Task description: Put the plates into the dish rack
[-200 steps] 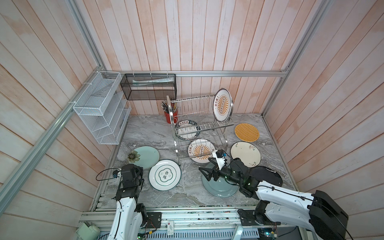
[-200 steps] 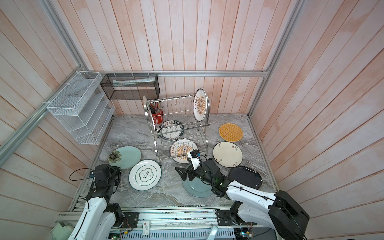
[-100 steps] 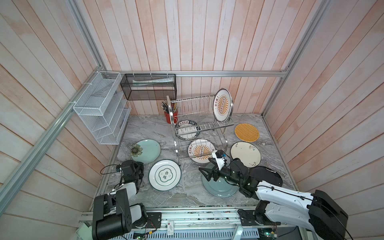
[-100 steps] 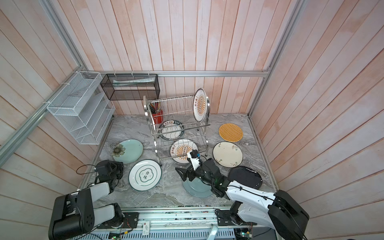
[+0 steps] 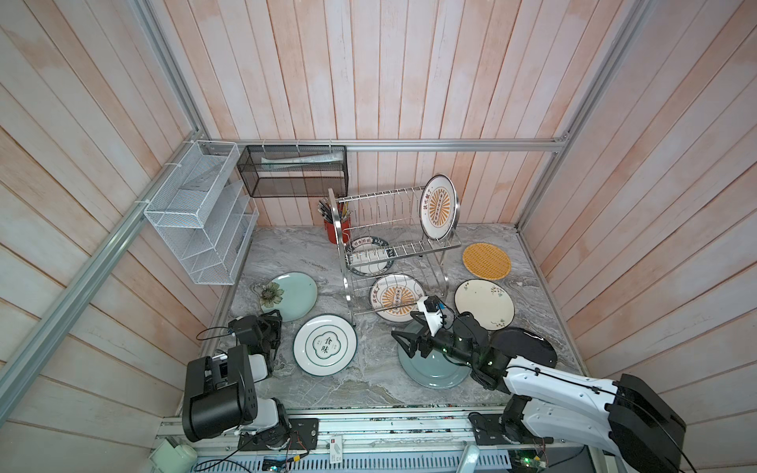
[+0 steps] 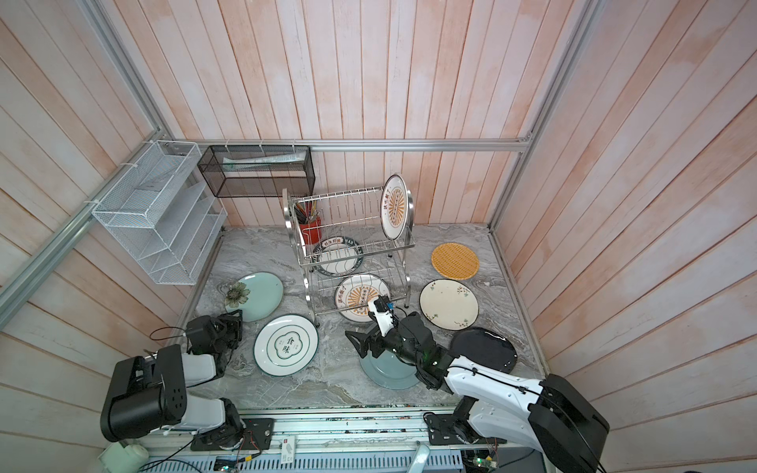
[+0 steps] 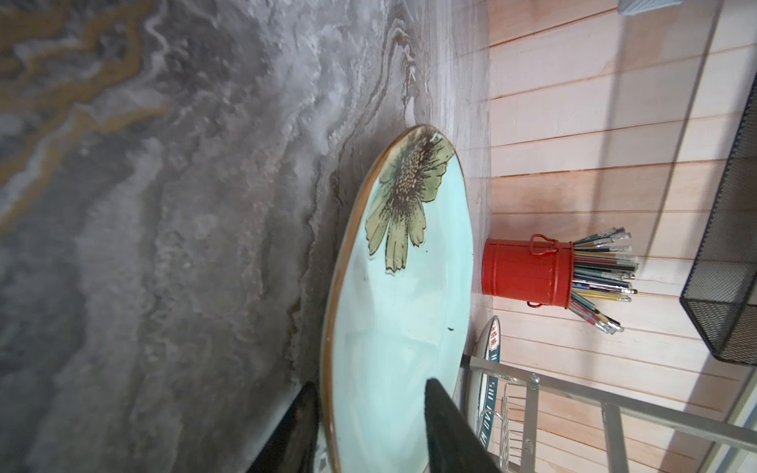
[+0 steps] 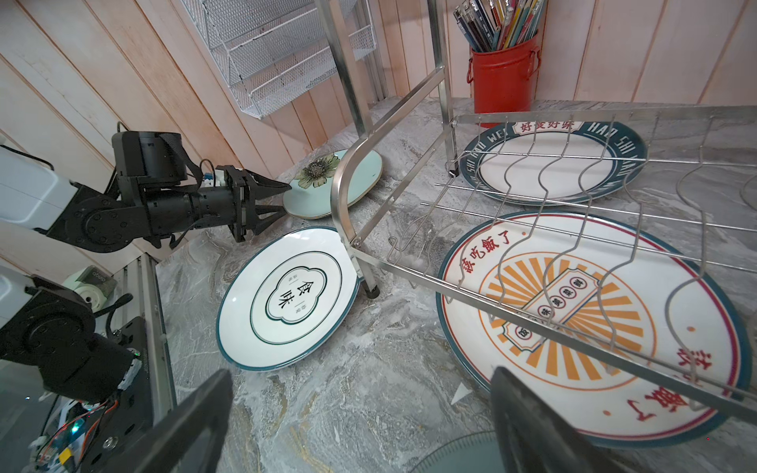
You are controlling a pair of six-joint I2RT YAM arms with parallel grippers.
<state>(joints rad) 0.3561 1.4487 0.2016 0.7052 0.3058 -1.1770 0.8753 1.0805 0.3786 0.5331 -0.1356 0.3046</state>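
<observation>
Left tool [image 8: 286, 199] has parted astride the pale green plate [image 7: 393, 307], clear only in wrist views; right tool [image 8: 360, 372] gapes.

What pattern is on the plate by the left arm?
Plate: pale aqua, brown rim, one green-brown flower near its edge. Clearest in the left wrist view.

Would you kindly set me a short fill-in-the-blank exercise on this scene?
Only ___ plate, a sunburst plate, stands upright in the rack.
The left gripper straddles the rim of the pale green plate, painted with a ___.
The right gripper, jaws ___, hovers over the blue-grey plate.
The pencils stand in a ___ can.
Missing words: one; flower; open; red.
</observation>
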